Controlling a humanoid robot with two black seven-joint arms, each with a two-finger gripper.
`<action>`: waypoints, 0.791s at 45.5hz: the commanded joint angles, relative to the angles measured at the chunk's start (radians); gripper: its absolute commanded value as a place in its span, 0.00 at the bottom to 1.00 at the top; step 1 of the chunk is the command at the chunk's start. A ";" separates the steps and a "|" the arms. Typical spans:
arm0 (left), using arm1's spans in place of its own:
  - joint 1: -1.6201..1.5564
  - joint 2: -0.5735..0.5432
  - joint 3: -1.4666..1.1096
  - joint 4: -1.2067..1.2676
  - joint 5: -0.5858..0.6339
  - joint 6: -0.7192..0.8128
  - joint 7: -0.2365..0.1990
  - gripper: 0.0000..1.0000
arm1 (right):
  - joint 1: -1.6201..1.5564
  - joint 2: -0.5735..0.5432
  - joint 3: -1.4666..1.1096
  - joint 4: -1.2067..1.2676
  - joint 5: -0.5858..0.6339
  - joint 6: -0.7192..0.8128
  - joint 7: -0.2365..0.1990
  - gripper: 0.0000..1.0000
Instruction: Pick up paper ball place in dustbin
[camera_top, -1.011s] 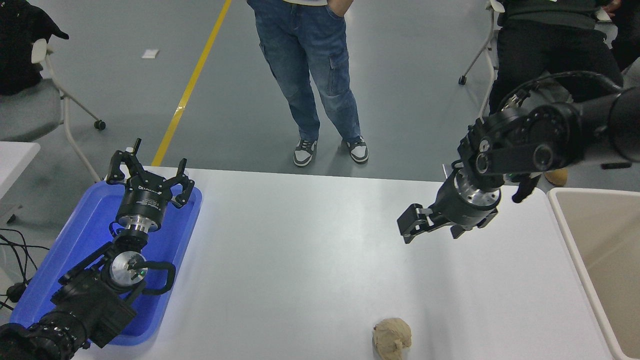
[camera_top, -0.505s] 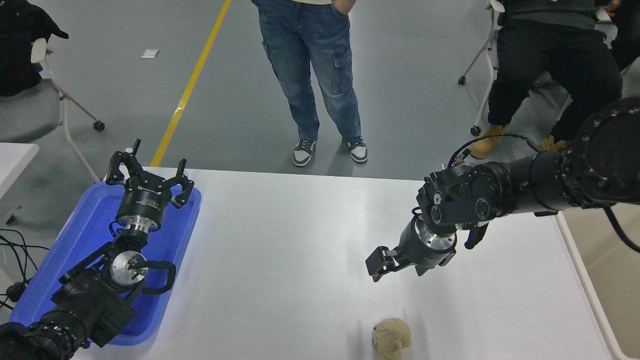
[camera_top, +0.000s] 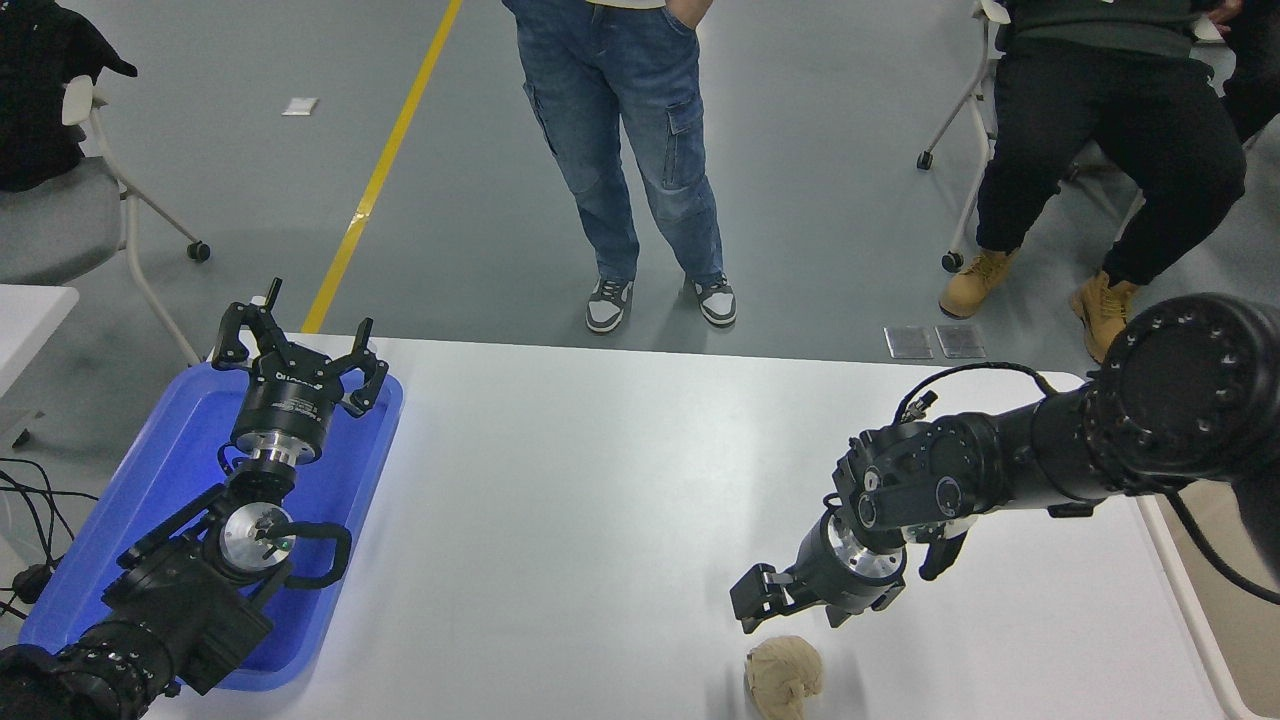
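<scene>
The paper ball (camera_top: 783, 676), tan and wrinkled, lies on the white table (camera_top: 560, 480) near its front edge. My right gripper (camera_top: 757, 599) hangs just above and a little right of the ball, not touching it; its fingers stand apart and empty, pointing down and left. The dustbin (camera_top: 1187, 603) shows only as a white rim and a sliver of beige wall at the right edge, mostly hidden behind my right arm. My left gripper (camera_top: 298, 345) is parked open over the blue tray at the lower left.
A shallow blue tray (camera_top: 150, 480) lies at the table's left end under the left arm. A person in jeans (camera_top: 625, 130) stands at the far side, and another sits at the top right (camera_top: 1110, 130). Chairs stand at the far left and right.
My right arm has swung down and toward the near edge, bringing the gripper from mid-table height to just above the paper ball. The ball and the left arm have not moved.
</scene>
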 joint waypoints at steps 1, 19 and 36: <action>-0.001 0.000 0.000 0.000 0.000 -0.001 0.001 1.00 | -0.032 0.001 0.002 -0.002 -0.002 -0.006 0.000 1.00; 0.000 0.000 0.000 0.000 0.000 0.000 0.000 1.00 | -0.076 0.001 0.002 0.000 -0.026 -0.009 0.000 1.00; 0.000 0.000 0.000 0.000 0.000 0.000 0.000 1.00 | -0.127 0.001 0.000 -0.005 -0.121 -0.104 0.008 0.85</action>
